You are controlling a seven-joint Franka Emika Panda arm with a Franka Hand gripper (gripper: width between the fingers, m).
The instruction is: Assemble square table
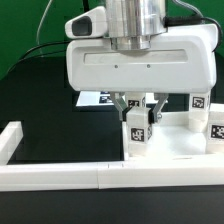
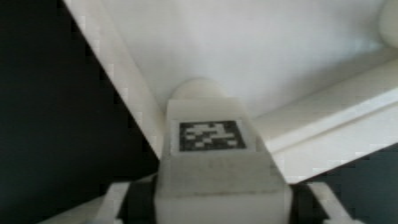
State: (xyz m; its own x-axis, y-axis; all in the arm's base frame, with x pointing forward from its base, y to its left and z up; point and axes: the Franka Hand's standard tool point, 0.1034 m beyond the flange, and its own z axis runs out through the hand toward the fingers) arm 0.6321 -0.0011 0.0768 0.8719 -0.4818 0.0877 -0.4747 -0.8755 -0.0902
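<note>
A white leg point(image 1: 137, 138) with a black-and-white tag stands upright, its lower end at the corner of the square table slab point(image 1: 178, 148) nearest the exterior view's left. My gripper point(image 1: 137, 110) hangs straight above it, jaws closed against the leg's upper sides. In the wrist view the leg point(image 2: 214, 135) fills the space between the fingers point(image 2: 119, 202) of the gripper point(image 2: 222, 208), and its far end points onto the slab point(image 2: 302, 50) near the raised rim. Whether it sits in a socket is hidden.
Another tagged leg point(image 1: 215, 126) stands at the slab's edge on the exterior view's right. The marker board point(image 1: 100, 98) lies behind the gripper. A long low white wall point(image 1: 60, 178) runs along the front and turns up the exterior view's left side, over the black table.
</note>
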